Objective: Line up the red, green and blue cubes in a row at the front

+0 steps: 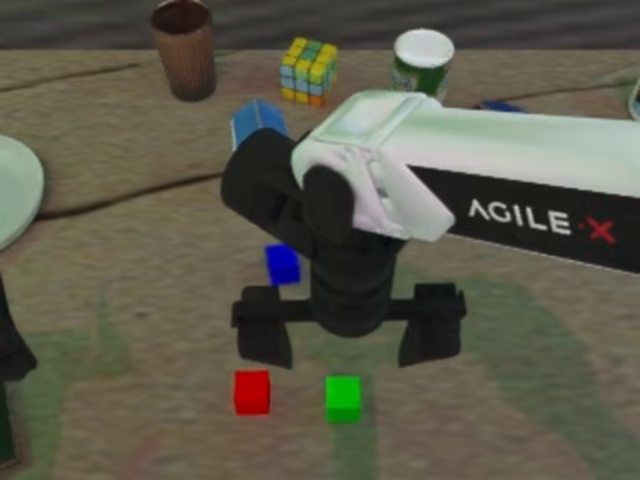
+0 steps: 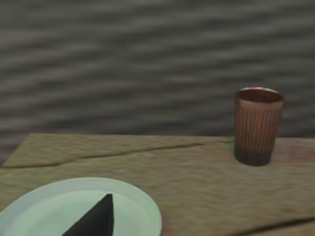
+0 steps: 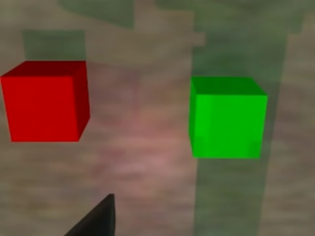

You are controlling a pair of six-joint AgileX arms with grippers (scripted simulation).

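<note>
Near the front edge, the red cube [image 1: 252, 392] and the green cube [image 1: 343, 397] sit side by side with a small gap between them. Farther back lies the blue cube [image 1: 282, 264], partly under my right arm. My right gripper [image 1: 348, 338] hangs open just behind the red and green cubes, holding nothing. The right wrist view looks down on the red cube [image 3: 45, 101] and the green cube [image 3: 227, 118], with one dark fingertip [image 3: 101, 219] showing. My left gripper [image 1: 8, 350] is parked at the left edge, open, one fingertip [image 2: 98, 219] in front of the plate.
Along the back stand a brown cup [image 1: 184, 47], a multicoloured puzzle cube [image 1: 309, 70], a green-and-white can [image 1: 423, 60] and a blue carton [image 1: 258, 122] partly under the arm. A pale green plate [image 1: 14, 185] lies at the left edge.
</note>
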